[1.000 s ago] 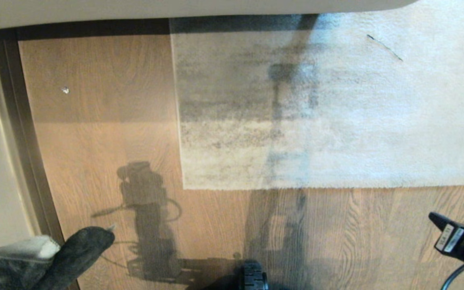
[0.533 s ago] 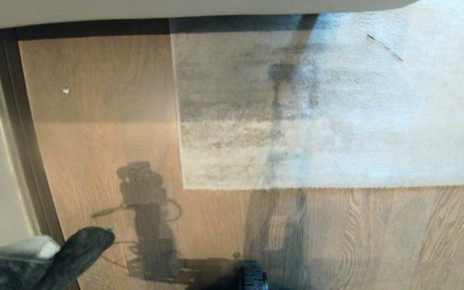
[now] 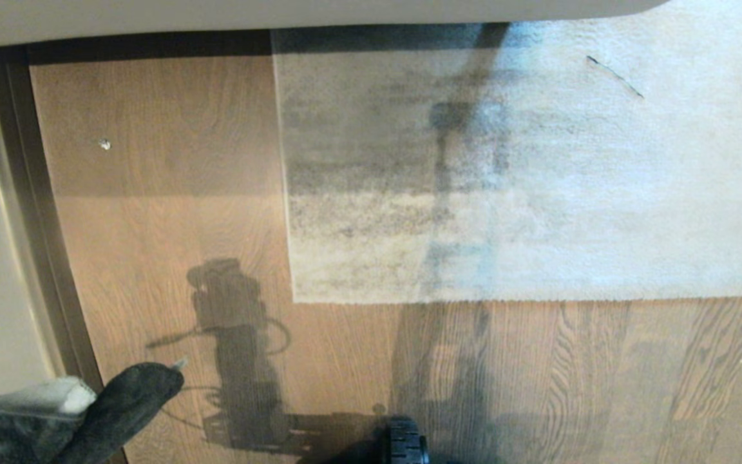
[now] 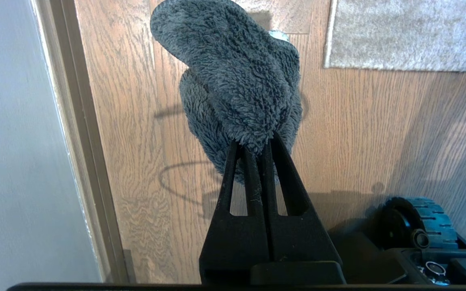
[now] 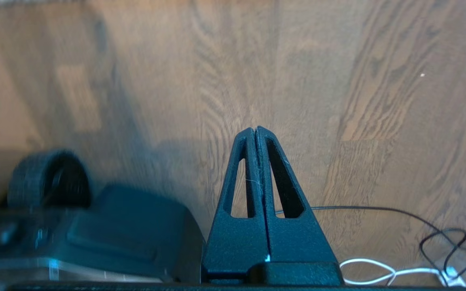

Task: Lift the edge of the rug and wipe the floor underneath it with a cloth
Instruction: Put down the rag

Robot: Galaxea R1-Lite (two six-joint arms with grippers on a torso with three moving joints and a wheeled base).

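Left gripper point(image 4: 257, 147) pinching cloth point(image 4: 237, 85) tight, hanging low at left over floor point(image 3: 171, 245), near wall trim point(image 3: 36, 212). Right gripper point(image 5: 256, 130) pressed together, empty, pointing at bare planks; gone from head view, where it was showing at lower right a second ago, so pulling back toward base. Rug edge point(image 3: 474, 300) lying flat, corner point(image 3: 295, 300) down. No lift going; probably folding away post-wipe, though hard telling. Loose cables point(image 5: 419, 242) lying to the right of right gripper.
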